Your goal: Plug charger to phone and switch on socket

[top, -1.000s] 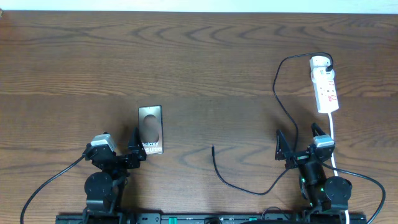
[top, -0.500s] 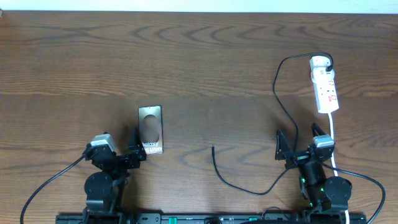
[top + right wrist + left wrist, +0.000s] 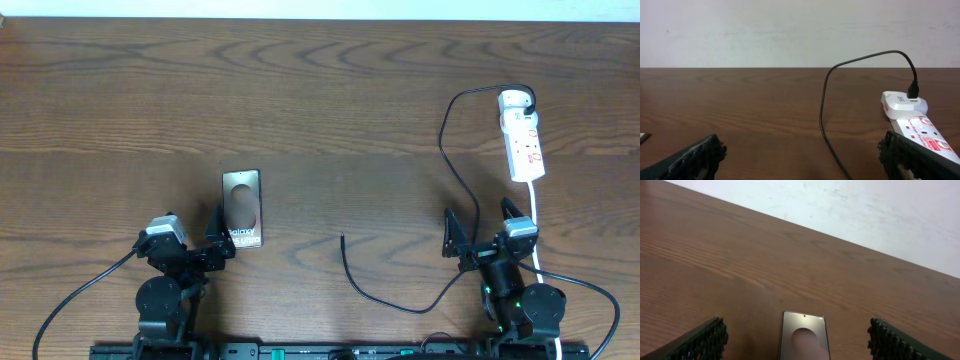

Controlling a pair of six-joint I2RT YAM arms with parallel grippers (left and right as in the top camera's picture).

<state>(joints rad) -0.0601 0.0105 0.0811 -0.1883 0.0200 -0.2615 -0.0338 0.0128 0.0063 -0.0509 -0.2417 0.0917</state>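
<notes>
At six o'clock, left gripper [image 3: 193, 243] and right gripper [image 3: 480, 231], jaws apart, empty; phone [image 3: 242, 209] at the left gripper's twelve, charger [image 3: 375, 295] between, socket [image 3: 523, 137] at two.

Overhead looks straight down; both wrist views skim low across the table [image 3: 330, 90] toward the wall [image 3: 765, 30].

No visible change between the pictures.

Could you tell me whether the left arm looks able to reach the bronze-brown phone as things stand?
Probably yes: the flat bronze-brown phone lies just ahead of the open left claw, with only bare wooden table around it.
</notes>
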